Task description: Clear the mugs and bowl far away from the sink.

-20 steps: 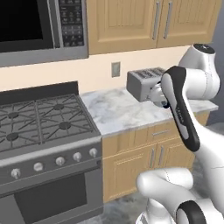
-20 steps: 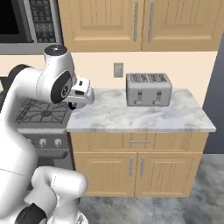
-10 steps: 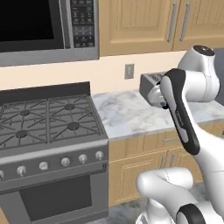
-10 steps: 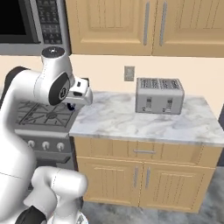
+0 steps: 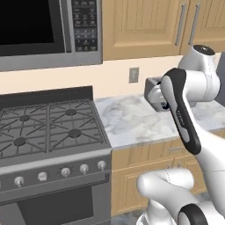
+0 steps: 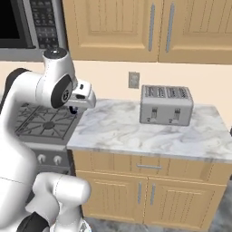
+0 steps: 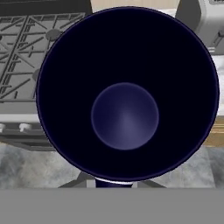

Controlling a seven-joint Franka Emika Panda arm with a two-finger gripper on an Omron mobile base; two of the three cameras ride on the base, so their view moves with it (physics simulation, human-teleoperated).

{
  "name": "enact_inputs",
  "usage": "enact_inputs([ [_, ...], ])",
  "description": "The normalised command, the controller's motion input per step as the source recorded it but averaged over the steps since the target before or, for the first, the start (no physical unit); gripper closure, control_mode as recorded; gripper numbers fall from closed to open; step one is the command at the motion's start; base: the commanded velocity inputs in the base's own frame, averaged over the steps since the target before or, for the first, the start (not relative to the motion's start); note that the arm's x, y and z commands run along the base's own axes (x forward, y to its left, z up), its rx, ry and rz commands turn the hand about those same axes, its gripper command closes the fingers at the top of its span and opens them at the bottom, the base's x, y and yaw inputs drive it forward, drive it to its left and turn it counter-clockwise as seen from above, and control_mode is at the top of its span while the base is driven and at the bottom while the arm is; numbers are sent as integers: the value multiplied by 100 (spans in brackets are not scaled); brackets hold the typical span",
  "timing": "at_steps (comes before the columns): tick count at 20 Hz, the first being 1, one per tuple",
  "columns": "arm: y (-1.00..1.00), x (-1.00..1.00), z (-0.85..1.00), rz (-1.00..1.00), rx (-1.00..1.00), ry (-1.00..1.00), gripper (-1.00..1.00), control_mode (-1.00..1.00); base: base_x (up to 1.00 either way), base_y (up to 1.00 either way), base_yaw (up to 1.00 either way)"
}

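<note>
- Above the left edge of the marble worktop [image 6: 136, 131], where it meets the stove [image 5: 48, 127]: the dark navy mug [image 7: 125, 116], carried clear of the surface and touching nothing but the hand.
- In the hand view, open mouth of the mug facing the camera, round base visible deep inside, apparently empty.
- Fingers [image 7: 113, 183] nearly closed and, judging by the hand view, pinched on the handle of the mug, one tip on each side of it; exact contact hidden under the rim.
- Likely handling: rigid, thin-walled, light while empty; glossy glaze probably slippery, so prone to swing or slide in a narrow handle pinch.
- Probably breakable or chippable if dropped on stone or knocked against the toaster [image 6: 165, 105] at the back right of the worktop.
- Best hold, as a judgement: a deep pinch across the wall, well below the lip, keeping the mug hanging plumb; the handle, visible between the fingers, offers another grip.
- For the set-down: a slow descent onto a bare stretch of worktop, base flat, well in from the front edge.
- Green mug, bowl and sink: location impossible to tell from here.
</note>
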Motion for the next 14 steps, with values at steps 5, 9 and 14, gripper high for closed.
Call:
enact_inputs([
  [5, 0, 0, 0, 0, 0, 0, 100, 100, 61, -11, 0],
  [9, 0, 0, 0, 0, 0, 0, 100, 100, 28, -6, 0],
  [14, 0, 1, -4, 0, 0, -1, 100, -100, 1, 0, 0],
])
